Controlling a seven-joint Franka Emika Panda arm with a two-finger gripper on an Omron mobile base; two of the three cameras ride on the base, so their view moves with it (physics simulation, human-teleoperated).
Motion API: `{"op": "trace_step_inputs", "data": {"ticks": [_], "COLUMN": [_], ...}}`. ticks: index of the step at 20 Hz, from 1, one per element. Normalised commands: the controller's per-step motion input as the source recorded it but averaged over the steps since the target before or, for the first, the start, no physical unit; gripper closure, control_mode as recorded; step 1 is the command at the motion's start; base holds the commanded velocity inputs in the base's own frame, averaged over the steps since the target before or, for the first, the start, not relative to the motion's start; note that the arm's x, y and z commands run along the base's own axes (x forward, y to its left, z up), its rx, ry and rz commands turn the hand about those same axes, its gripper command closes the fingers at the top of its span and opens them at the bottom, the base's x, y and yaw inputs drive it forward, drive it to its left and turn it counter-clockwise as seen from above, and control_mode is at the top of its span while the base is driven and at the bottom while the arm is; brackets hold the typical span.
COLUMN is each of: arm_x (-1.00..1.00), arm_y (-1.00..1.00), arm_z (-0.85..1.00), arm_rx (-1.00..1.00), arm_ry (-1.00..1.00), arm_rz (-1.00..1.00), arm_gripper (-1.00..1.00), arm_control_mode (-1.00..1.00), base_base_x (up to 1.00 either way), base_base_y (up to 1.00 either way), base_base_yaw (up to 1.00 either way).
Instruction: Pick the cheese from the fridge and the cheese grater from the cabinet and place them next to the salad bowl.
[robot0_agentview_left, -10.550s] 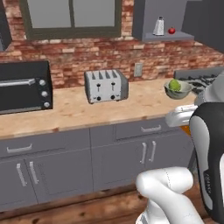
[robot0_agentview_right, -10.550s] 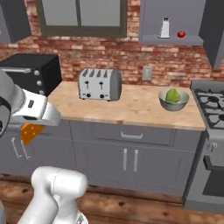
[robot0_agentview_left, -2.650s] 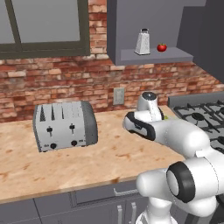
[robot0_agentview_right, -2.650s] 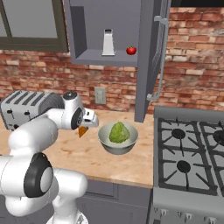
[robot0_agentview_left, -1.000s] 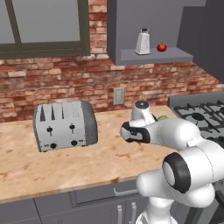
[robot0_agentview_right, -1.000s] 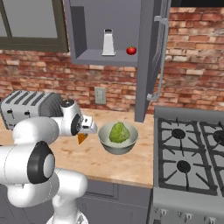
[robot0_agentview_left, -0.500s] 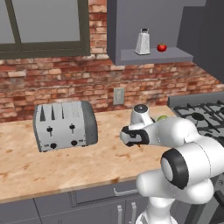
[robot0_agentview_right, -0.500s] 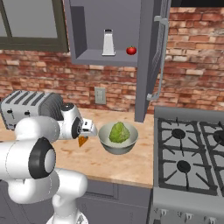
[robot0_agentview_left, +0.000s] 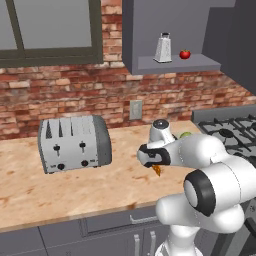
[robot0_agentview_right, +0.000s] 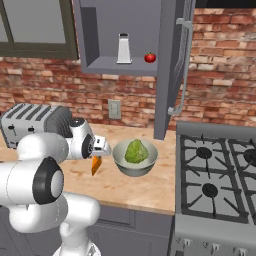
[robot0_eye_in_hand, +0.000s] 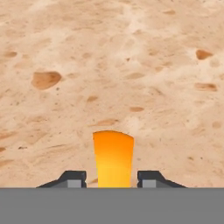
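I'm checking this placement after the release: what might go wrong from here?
1. The cheese is on the counter between the open gripper fingers; already released, it may topple or roll.
2. It sits close to the salad bowl, so a tumble or a lowering hand might knock the rim.
3. The cheese grater is on the cabinet shelf beside a tomato, which a later reach might nudge.

The orange cheese wedge (robot0_eye_in_hand: 113, 158) is released on the counter between my open fingers, just left of the leafy salad bowl (robot0_agentview_right: 135, 158). The silver cheese grater (robot0_agentview_right: 124, 49) stands upright in the cabinet niche (robot0_agentview_right: 120, 65).
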Motion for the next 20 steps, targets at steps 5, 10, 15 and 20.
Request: {"op": "trace_step_inputs", "data": {"ticks": [5,10,15,20], "arm_x": [0.00,0.00,-0.07,-0.28], "arm_y": [0.00,-0.04,-0.19,-0.26], "arm_z": [0.00,0.07,0.82,0.89], "arm_rx": [0.00,-0.01,0.00,0.03], "arm_ry": [0.05,0.09,0.00,-0.08], "arm_rz": [0.00,-0.05,-0.03,-0.05], "arm_gripper": [-1.00,-1.00,-1.00,-1.00], "arm_control_mode": [-1.00,-1.00,-1.00,-1.00], "base_base_x": [0.00,0.00,0.00,0.00], "base_base_y": [0.00,0.00,0.00,0.00], "base_base_yaw": [0.00,0.00,0.00,0.00]}}
